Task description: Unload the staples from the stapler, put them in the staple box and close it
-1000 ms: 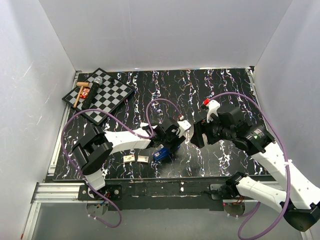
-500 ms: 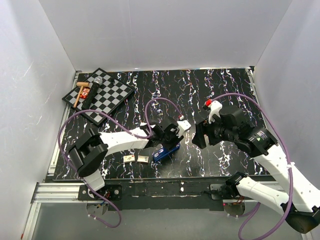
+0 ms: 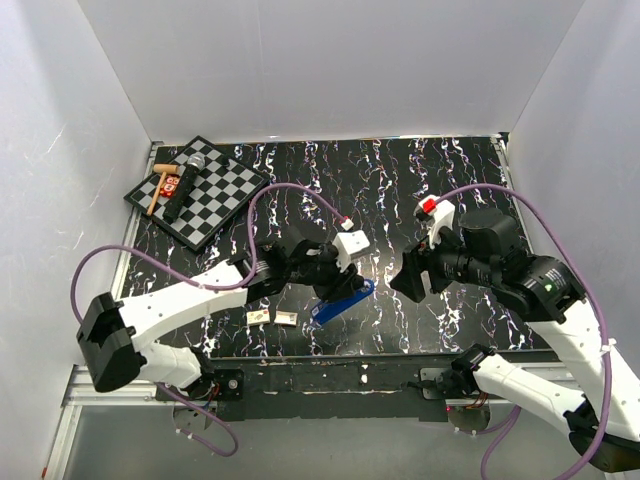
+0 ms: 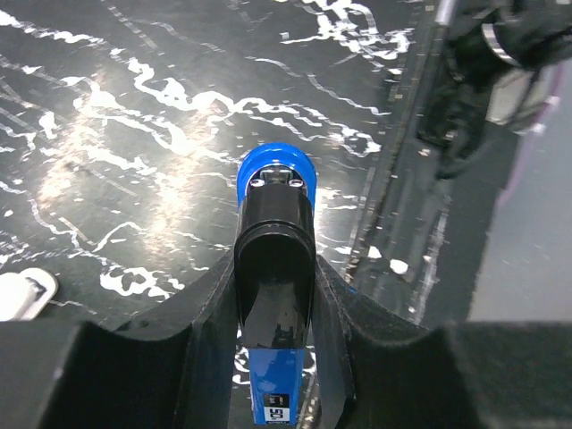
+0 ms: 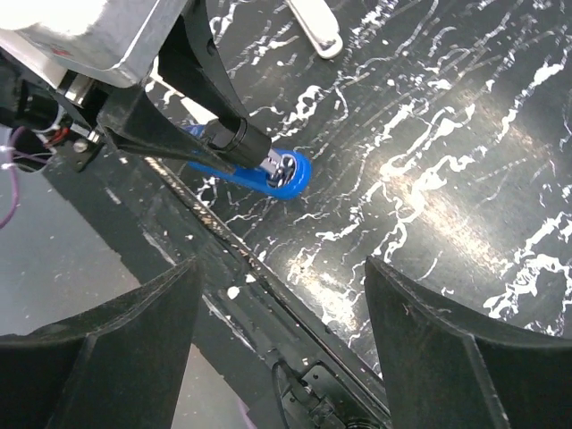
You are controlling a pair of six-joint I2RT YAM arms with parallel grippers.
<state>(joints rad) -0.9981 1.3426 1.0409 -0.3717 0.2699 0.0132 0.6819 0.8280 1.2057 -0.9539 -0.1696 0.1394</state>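
My left jaws are pinching the small bright blue stapler with the glossy black upper part (image 4: 275, 259), one black finger (image 4: 207, 332) pressed on each flank near its rear. Its long axis runs straight out from that grip, so the rounded blue end with its little screws juts free ahead. From above, the stapler (image 3: 343, 301) lies slantwise over the black, white-veined bench (image 3: 450, 180), close to the near edge, its free end aimed at my right arm. It hangs well clear of the bench. My right jaws stand spread wide, pinching nothing, their two black fingers (image 5: 112, 353) framing that blue end from well apart, roughly along the same axis. I judge the right arm is the one to close in on the free end while the left holds firm. Nothing lies between them, but the metal rail of the near edge sits just beside the line of approach. A white elongated piece (image 5: 315, 31) lies on the bench beyond the left jaws; I cannot say whether it belongs to the stapler. Two small tan-white blocks (image 3: 272, 317) lie left of it, and a black-and-white chequered board (image 3: 215, 190) sits well apart at the far left
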